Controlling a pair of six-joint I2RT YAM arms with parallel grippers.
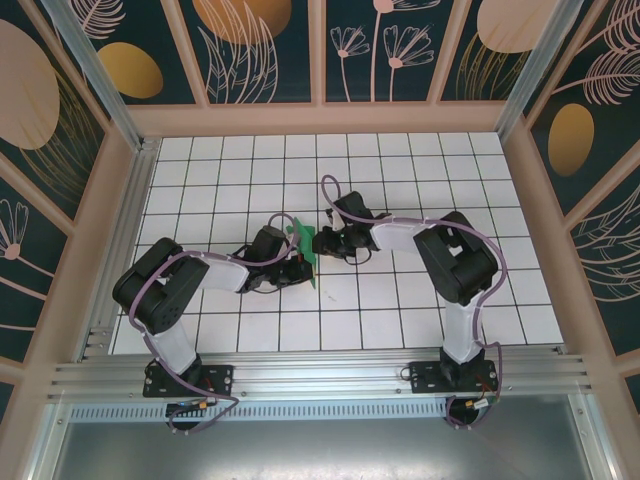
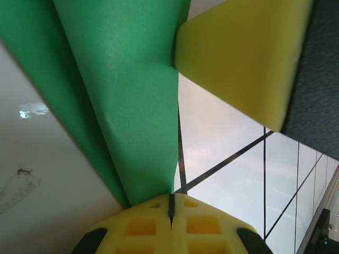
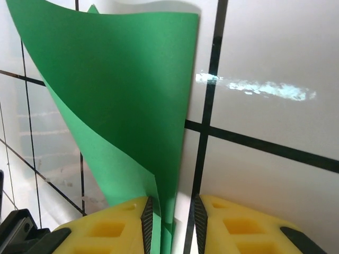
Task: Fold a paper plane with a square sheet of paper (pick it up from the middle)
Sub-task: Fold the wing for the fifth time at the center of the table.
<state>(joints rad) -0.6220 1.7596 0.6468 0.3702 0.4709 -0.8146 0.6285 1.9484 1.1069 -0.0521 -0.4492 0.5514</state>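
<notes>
Tiled table (image 1: pixel 400 300), floral walls (image 1: pixel 260 40); L gripper (image 2: pixel 170 203), R gripper (image 3: pixel 172 207) flank green paper (image 1: pixel 302 233).

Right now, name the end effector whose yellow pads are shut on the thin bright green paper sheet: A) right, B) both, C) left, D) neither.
C: the left end effector has its pads pressed together on the thin bright green paper sheet, while the right end effector stands parted, with a gap showing beside the sheet.

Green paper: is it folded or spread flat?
Folded, not flat: the paper shows two overlapping layers, bent over each other, in both wrist views.
</notes>
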